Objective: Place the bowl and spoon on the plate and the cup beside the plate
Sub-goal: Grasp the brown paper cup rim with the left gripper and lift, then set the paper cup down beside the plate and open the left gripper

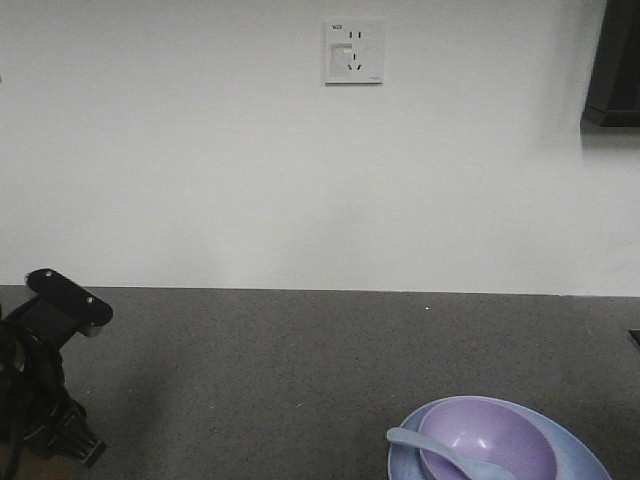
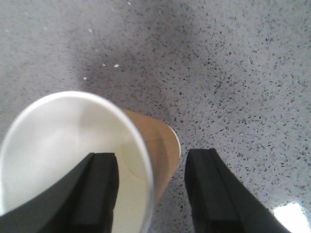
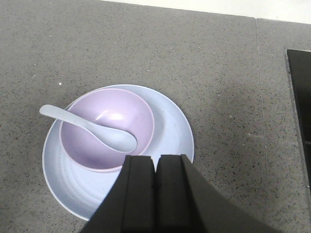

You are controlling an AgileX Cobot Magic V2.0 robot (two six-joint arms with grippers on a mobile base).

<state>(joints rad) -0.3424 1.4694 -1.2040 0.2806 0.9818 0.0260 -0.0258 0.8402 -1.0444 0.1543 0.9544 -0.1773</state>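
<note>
Left gripper (image 2: 150, 167) stands wide, straddling the brown paper cup (image 2: 63, 141) at its rim, well left of the light-blue plate (image 3: 170, 126). Purple bowl (image 3: 92, 145) and spoon (image 3: 109, 135) sit on the plate; right gripper (image 3: 155, 160), closed, hovers above its edge. Only the cup is left.

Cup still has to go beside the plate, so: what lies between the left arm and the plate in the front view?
Nothing. The front view shows only bare counter between the left arm and the plate.

The cup (image 2: 58, 141) is cut off below; base seemingly hidden.
</note>
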